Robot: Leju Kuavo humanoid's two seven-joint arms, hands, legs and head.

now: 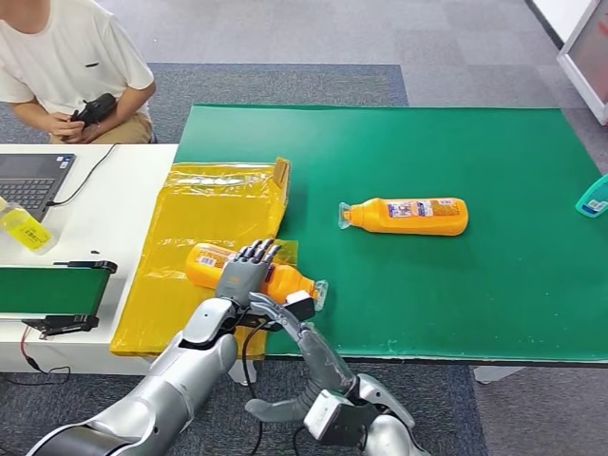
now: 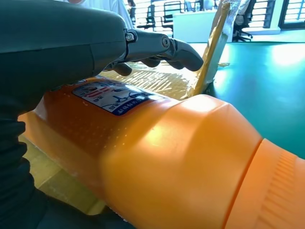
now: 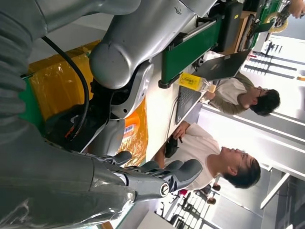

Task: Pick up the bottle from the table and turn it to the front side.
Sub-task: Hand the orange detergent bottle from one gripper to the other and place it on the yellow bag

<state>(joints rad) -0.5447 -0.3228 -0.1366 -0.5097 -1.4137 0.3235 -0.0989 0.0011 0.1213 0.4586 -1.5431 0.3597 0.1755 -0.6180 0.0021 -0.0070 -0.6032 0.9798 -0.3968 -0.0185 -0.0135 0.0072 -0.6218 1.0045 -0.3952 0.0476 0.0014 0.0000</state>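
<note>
An orange bottle [image 1: 287, 281] lies on its side on a yellow plastic bag [image 1: 215, 204] at the front left of the green mat [image 1: 430, 285], its clear cap toward the right. My left hand [image 1: 246, 271] lies over the bottle's middle. In the left wrist view its fingers [image 2: 169, 47] stretch out straight above the bottle [image 2: 172, 157] and its label [image 2: 115, 98], not curled round it. My right hand [image 1: 315, 366] hangs below the table's front edge, fingers spread and holding nothing; its fingers [image 3: 158, 174] point toward my left arm. A second orange bottle [image 1: 408, 216] lies mid-mat.
A white table [image 1: 122, 204] to the left carries a laptop [image 1: 28, 180], a small yellow bottle [image 1: 25, 228] and a green-topped device [image 1: 53, 290]. A person [image 1: 71, 66] sits behind it holding a black object. A teal item [image 1: 594, 197] lies at the mat's right edge.
</note>
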